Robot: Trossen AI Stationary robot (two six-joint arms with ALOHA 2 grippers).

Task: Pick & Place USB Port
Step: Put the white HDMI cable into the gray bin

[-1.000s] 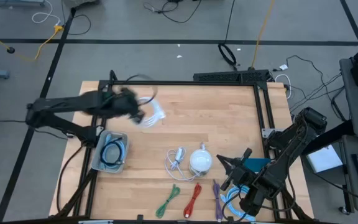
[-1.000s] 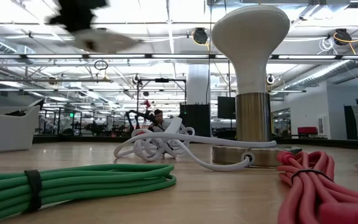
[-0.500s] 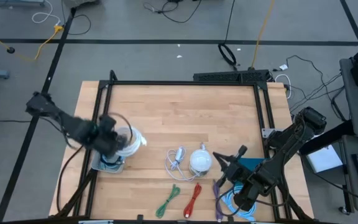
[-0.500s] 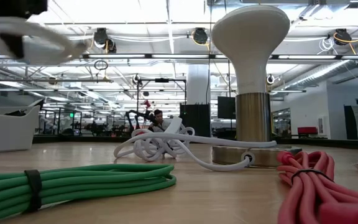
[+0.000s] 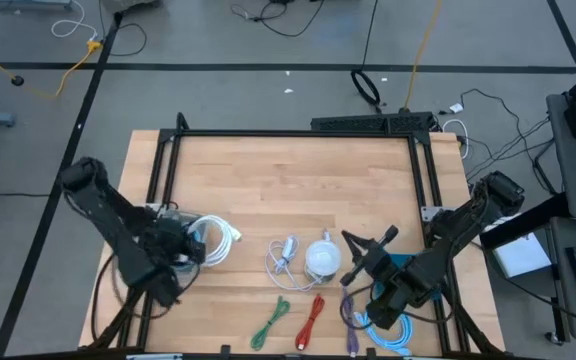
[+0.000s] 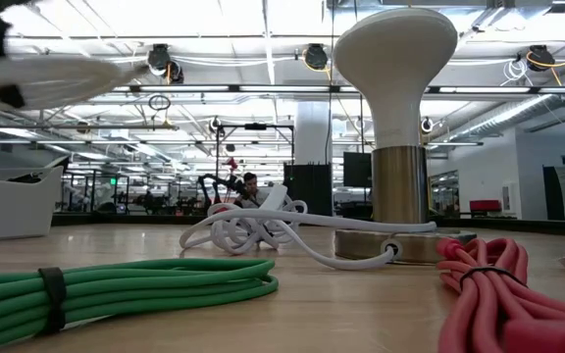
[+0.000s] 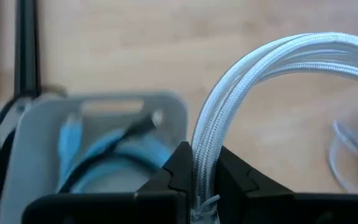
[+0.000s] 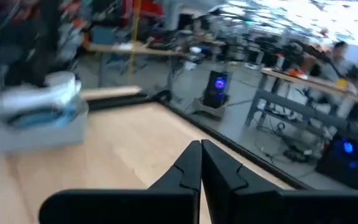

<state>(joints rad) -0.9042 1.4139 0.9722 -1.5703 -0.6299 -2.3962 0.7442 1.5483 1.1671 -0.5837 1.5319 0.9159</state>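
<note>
A coiled white braided cable (image 5: 220, 240) hangs in my left gripper (image 5: 190, 246) at the table's near left, beside and partly above a grey bin (image 7: 42, 137) that holds a blue cable (image 7: 104, 149). In the low view the coil (image 6: 57, 78) shows high above the table top. The left arm hides most of the bin in the high view. My right gripper (image 5: 360, 255) is shut and empty, off the table near the white lamp, pointing toward the bin (image 8: 36, 134). My left gripper pinches the white cable between its two fingers (image 7: 176, 168), across several strands lying side by side (image 7: 199, 177). The coil arches out beyond the fingertips and is lifted clear of the table.
A white mushroom-shaped lamp (image 5: 322, 260) stands at the near middle with a loose white cable (image 5: 284, 255) beside it. Green (image 5: 271, 323), red (image 5: 313, 318) and purple (image 5: 349, 310) cable bundles lie along the near edge. A dark frame (image 5: 423, 180) borders the table.
My left gripper has carried the white coil from the table's far left toward the near edge, ending over the grey bin, still shut on it. My right arm has shifted a little toward the table's left.
</note>
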